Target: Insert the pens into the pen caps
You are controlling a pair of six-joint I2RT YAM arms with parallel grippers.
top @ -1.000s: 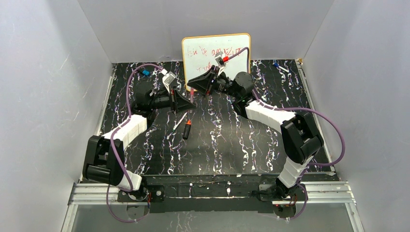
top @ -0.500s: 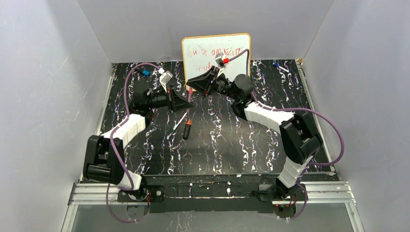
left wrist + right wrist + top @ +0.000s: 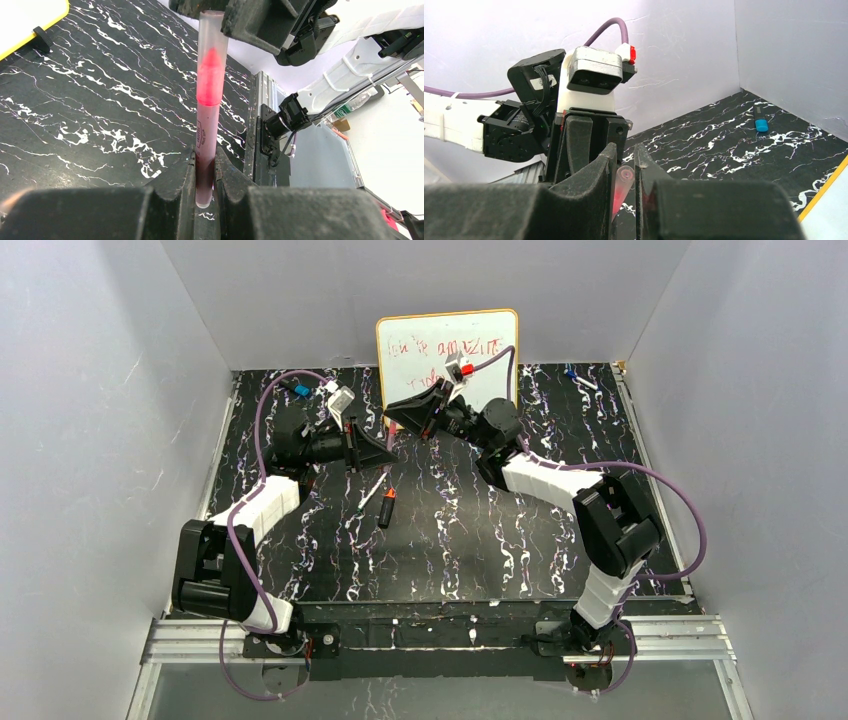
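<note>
Pink, slim and light, the pen (image 3: 206, 130) is stiff plastic with a slick barrel, so it likely wants a hold low on the barrel, clear of the nib. The left pincer (image 3: 204, 167) does just that, clenched narrowly on its lower end. Beyond its fingertips the red nib sits inside the translucent pen cap (image 3: 212, 45), which the right pincer (image 3: 625, 165) pinches, nearly closed. Farther off, below both, the black marker (image 3: 386, 508) lies on the table (image 3: 480, 530).
</note>
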